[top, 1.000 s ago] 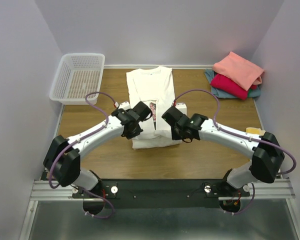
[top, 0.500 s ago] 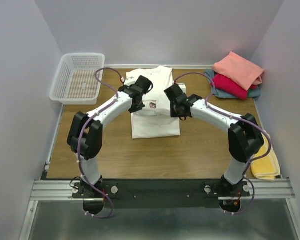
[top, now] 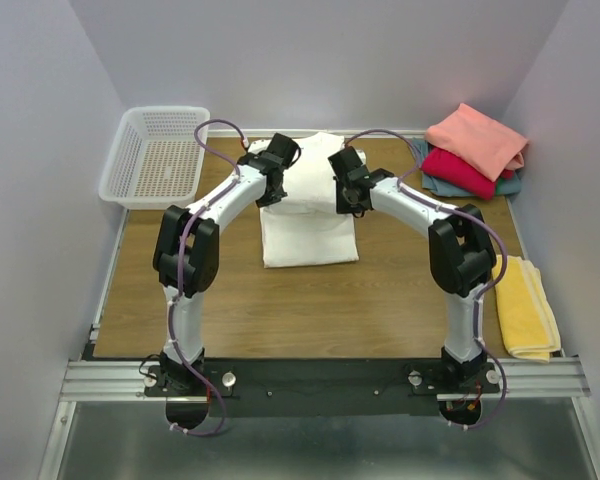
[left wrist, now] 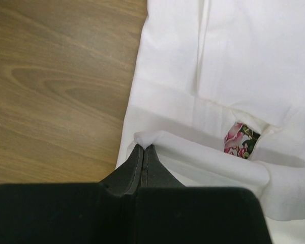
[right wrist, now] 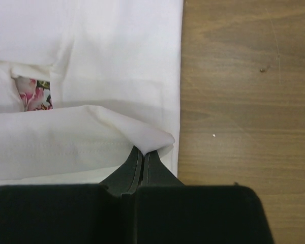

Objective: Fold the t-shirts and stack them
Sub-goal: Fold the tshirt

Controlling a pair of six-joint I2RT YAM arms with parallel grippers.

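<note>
We found the white t-shirt (top: 310, 225) lying on the middle of the table (top: 280, 310), toward its far side, partly folded over itself. A sliver of its rose print (left wrist: 241, 140) peeked out between layers. The left gripper (left wrist: 144, 147) was clamped on a cloth corner at the shirt's left edge, jaws pressed together. The right gripper (right wrist: 144, 151) pinched the matching corner at the right edge in the same way. In the far right corner sat a stack well apart from the arms: a salmon-pink shirt (top: 477, 138) on a crimson shirt (top: 460, 170) on a grey-blue shirt (top: 421, 152). A white mesh basket (top: 155, 155) stood at far left, and a yellow cloth (top: 525, 305) lay at near right.
</note>
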